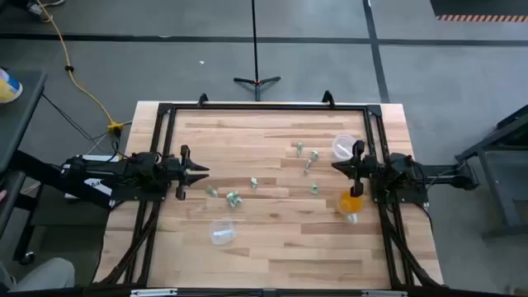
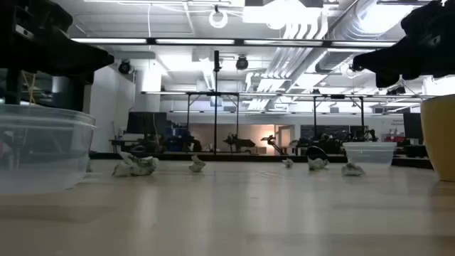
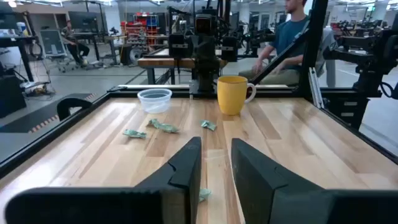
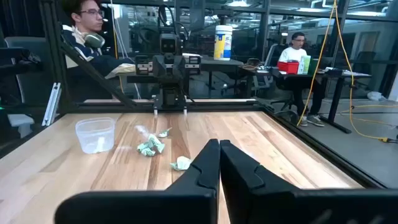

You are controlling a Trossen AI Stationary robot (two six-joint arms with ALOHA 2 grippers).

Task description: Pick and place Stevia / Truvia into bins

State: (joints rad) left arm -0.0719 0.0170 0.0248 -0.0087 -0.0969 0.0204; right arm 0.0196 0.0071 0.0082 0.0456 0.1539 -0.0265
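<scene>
Several small crumpled green-and-white packets [image 1: 254, 183] lie scattered on the wooden table, some near the middle [image 1: 233, 198], others toward the far right [image 1: 308, 155]. One clear cup [image 1: 344, 147] stands at the far right, beside my right gripper. The other clear cup [image 1: 221, 232] stands nearer, left of the middle. My left gripper [image 1: 198, 172] hovers at the table's left, fingers slightly apart [image 3: 216, 168], with a packet [image 3: 203, 194] just beyond its tips. My right gripper [image 1: 337, 165] hovers at the right, shut [image 4: 219, 163], with packets [image 4: 149, 147] ahead of it.
An orange cup [image 1: 351, 202] stands on the table just near of my right gripper. A black frame [image 1: 264, 107] runs around the table top. People sit in the room beyond the table. Bare wood lies along the near edge and the far left.
</scene>
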